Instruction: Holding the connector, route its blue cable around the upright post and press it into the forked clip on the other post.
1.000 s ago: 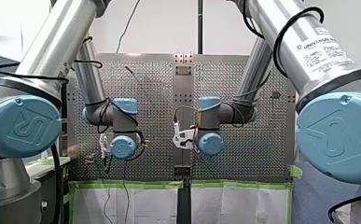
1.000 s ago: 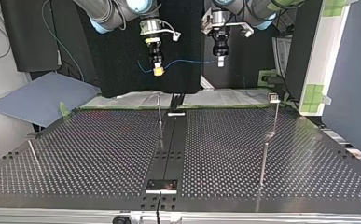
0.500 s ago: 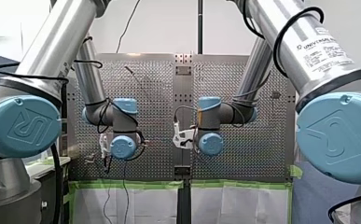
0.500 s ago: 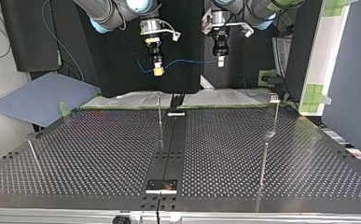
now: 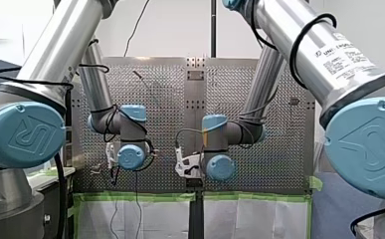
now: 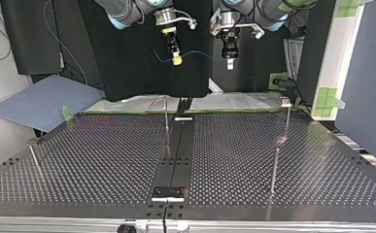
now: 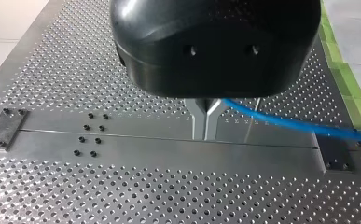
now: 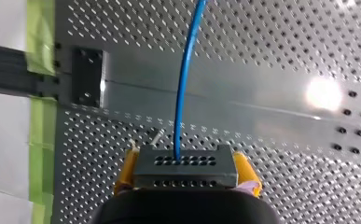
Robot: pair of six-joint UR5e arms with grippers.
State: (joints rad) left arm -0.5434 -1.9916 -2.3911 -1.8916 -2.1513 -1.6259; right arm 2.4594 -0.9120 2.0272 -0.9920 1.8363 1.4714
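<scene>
In the top view both grippers hang high above the table's far edge. My right gripper [image 6: 177, 60], with yellow pads, is shut on the grey connector [image 8: 185, 163]; the right wrist view shows the pads [image 8: 127, 170] clamped on both of its sides. The blue cable [image 8: 183, 93] leaves the connector and sags across [image 6: 195, 52] to my left gripper [image 6: 230, 64]. In the left wrist view its metal fingers [image 7: 205, 135] are shut on the cable [image 7: 285, 126]. A thin upright post [image 6: 166, 114] stands near the centre rail. Another post with a small head [image 6: 284, 102] stands at the top view's right.
Two more thin posts rise from the perforated table, one at the top view's right front [image 6: 274, 170] and a leaning one at its left [image 6: 35, 160]. A dark rail [image 6: 178, 145] with a plate [image 6: 168, 193] runs down the middle. Green tape [image 5: 140, 196] edges the table.
My right arm has moved toward my left gripper and risen in the top view, carrying the connector. The cable span between the grippers is shorter. My left arm has stayed still.
</scene>
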